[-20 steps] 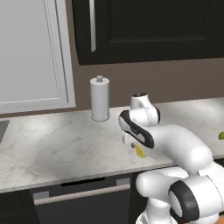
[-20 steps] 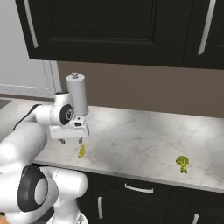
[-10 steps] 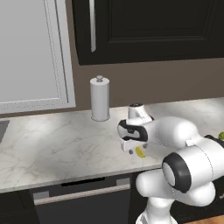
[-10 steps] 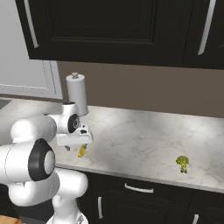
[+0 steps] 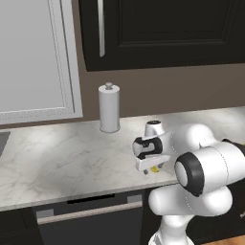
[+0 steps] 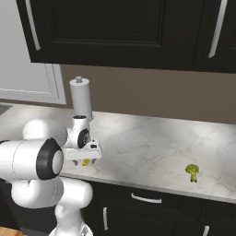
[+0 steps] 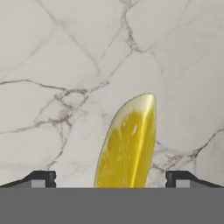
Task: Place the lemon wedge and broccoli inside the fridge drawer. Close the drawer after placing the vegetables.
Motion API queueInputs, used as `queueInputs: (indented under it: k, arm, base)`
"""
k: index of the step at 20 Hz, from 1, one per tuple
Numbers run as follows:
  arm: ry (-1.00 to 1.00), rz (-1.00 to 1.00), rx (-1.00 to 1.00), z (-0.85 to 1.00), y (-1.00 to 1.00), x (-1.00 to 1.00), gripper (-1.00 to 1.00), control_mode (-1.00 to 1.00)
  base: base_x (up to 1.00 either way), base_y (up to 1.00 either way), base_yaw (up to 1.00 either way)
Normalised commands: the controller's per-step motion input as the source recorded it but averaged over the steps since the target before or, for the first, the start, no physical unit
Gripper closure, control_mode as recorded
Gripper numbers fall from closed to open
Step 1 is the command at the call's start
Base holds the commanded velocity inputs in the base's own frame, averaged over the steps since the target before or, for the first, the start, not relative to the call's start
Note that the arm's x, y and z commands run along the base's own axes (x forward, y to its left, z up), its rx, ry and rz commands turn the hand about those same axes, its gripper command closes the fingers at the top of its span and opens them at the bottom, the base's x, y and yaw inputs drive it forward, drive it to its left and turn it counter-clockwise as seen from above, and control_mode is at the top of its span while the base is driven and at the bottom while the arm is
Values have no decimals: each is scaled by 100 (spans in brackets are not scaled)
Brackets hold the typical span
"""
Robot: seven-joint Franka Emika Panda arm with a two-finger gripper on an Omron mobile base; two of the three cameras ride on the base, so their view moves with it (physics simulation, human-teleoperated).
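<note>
Now your gripper point(image 7: 112, 179) hangs wide open over the lemon wedge point(image 7: 128, 142) on the bench point(image 5: 62, 158); lower, then pinch it.

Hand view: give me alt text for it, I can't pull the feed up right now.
A bright yellow lemon wedge lies on the white marble counter, right below the camera and between the two dark fingertips of the open gripper. The wedge runs lengthwise away from the hand, and neither fingertip touches it.
</note>
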Motion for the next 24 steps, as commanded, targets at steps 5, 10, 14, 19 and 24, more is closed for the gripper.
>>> queueInputs:
  k: [5, 10, 14, 19, 24]
  arm:
    - [0, 4, 3, -35, 0, 3, 100, -100]
    - [0, 1, 0, -28, 5, -17, 100, -100]
    - [-4, 0, 0, 3, 8, -2, 100, -100]
    - [-20, 0, -3, 76, 13, -6, 100, -100]
    - [-24, -2, 0, 100, 12, -41, 100, -100]
  base:
    - [0, 0, 0]
    - [0, 0, 0]
    - [0, 0, 0]
    - [0, 0, 0]
    - [0, 0, 0]
